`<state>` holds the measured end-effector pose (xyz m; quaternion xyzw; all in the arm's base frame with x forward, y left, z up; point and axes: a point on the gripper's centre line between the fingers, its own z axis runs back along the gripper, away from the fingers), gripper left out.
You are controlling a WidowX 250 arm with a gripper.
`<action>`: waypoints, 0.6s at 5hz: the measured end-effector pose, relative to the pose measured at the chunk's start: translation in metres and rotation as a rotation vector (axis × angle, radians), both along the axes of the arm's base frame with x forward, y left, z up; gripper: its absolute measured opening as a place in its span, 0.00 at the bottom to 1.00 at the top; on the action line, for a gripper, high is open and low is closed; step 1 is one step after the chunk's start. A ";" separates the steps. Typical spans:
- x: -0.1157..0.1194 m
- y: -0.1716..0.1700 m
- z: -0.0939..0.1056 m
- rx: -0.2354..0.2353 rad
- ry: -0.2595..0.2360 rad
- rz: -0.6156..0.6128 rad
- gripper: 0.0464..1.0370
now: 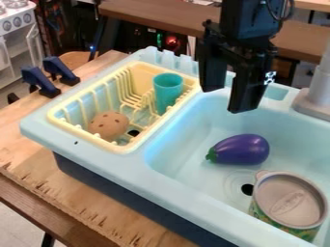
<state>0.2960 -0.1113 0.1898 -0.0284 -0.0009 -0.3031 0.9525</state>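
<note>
Purple eggplant below the tool
The tool (224,99), spread and empty, hangs above the sink (187,140); the eggplant (241,149) lies in the basin, nearer the camera, long axis running left-right in view, green stem end left.

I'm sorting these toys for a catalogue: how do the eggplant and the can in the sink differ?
The eggplant is glossy purple with a green stem end, while the can has a grey top and green patterned side. The eggplant lies on its side; the can stands upright. The can looks bulkier than the eggplant. Both sit in the sink.
</note>
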 end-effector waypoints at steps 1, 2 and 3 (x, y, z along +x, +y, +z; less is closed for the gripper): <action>-0.002 -0.001 -0.011 0.015 0.033 0.005 0.97; -0.016 -0.036 -0.025 0.077 -0.022 0.015 0.97; -0.028 -0.063 -0.021 0.079 -0.095 0.063 0.97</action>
